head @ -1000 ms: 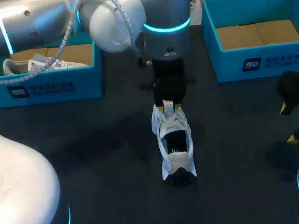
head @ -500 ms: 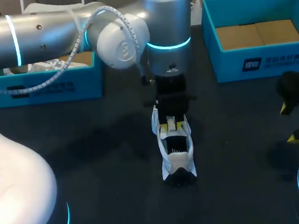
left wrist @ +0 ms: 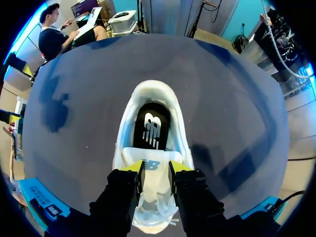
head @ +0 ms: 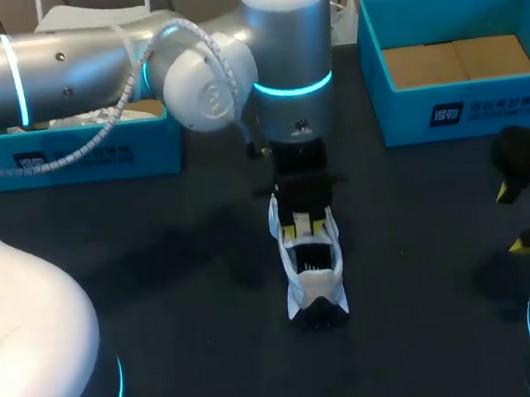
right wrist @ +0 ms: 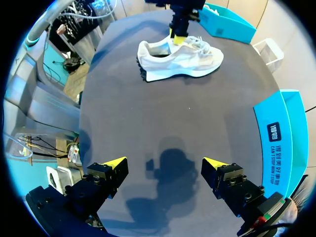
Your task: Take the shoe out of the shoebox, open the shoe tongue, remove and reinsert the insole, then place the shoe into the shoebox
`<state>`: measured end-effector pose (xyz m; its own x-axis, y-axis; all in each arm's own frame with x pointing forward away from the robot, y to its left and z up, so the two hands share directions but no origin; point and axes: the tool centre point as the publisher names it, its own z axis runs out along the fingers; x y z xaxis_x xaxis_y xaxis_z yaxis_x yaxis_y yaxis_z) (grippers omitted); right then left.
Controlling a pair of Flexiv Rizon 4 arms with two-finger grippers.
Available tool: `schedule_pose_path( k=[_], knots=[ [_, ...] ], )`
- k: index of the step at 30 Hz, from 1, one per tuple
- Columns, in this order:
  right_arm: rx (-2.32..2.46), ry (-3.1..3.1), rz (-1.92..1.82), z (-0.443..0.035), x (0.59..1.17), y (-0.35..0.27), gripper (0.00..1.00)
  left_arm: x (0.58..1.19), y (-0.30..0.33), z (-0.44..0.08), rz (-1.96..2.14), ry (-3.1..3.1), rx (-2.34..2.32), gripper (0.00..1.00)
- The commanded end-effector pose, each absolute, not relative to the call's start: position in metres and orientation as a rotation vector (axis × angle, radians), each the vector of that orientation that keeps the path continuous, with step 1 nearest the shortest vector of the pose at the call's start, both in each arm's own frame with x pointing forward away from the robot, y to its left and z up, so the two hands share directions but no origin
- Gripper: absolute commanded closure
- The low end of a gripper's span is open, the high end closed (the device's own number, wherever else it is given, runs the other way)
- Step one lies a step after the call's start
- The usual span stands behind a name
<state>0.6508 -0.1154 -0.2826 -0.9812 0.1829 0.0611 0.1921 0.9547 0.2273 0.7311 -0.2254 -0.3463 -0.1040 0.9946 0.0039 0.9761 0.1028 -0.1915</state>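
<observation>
A white sneaker lies on the dark table, heel toward me. In the left wrist view its tongue stands between the yellow fingertips, touched from both sides, so my left gripper is shut on it. Past the tongue, the black insole shows inside the shoe. My right gripper stands open and empty, well away from the sneaker; in the head view it sits at the table's right edge. The right wrist view also shows the left gripper on the shoe.
A blue shoebox with white contents stands at the back left, partly behind my left arm. A second blue shoebox with a cardboard floor stands at the back right. Bare dark table lies all round the sneaker.
My left gripper slid along the shoe toward the heel and came down on the tongue, then stayed there. The left arm's upper part shifted slightly. The right arm kept still.
</observation>
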Motion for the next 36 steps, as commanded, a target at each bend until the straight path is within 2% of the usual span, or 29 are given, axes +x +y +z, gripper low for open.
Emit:
schedule_pose_path(
  k=[1,11,18,20,22,23,24,26,36],
  knots=[
    [-0.297,-3.070,-0.357,-0.283,0.650,-0.115,0.00,0.730,-0.229,-0.361,0.218,-2.254,-1.994,0.68],
    [-0.297,-3.070,-0.357,-0.283,0.650,-0.115,0.00,0.726,-0.221,-0.314,0.194,-2.344,-2.017,0.60],
    [-0.297,-3.070,-0.357,-0.283,0.650,-0.115,0.00,0.729,-0.220,-0.287,0.195,-2.431,-1.878,0.61],
    [-0.297,-3.070,-0.357,-0.283,0.650,-0.115,0.00,0.728,-0.219,-0.277,0.202,-2.485,-1.792,0.55],
    [-0.297,-3.070,-0.357,-0.283,0.650,-0.115,0.00,0.727,-0.218,-0.268,0.221,-2.556,-1.629,0.44],
    [-0.297,-3.070,-0.357,-0.283,0.650,-0.115,0.00,0.726,-0.217,-0.263,0.256,-2.570,-1.566,0.33],
    [-0.297,-3.070,-0.357,-0.283,0.650,-0.115,0.00,0.723,-0.214,-0.258,0.236,-2.581,-1.567,0.00],
    [-0.297,-3.070,-0.357,-0.283,0.650,-0.115,0.00,0.719,-0.205,-0.243,0.160,-2.598,-1.649,0.00],
    [-0.297,-3.070,-0.357,-0.283,0.650,-0.115,0.00,0.719,-0.205,-0.243,0.160,-2.598,-1.649,0.00]
  ],
)
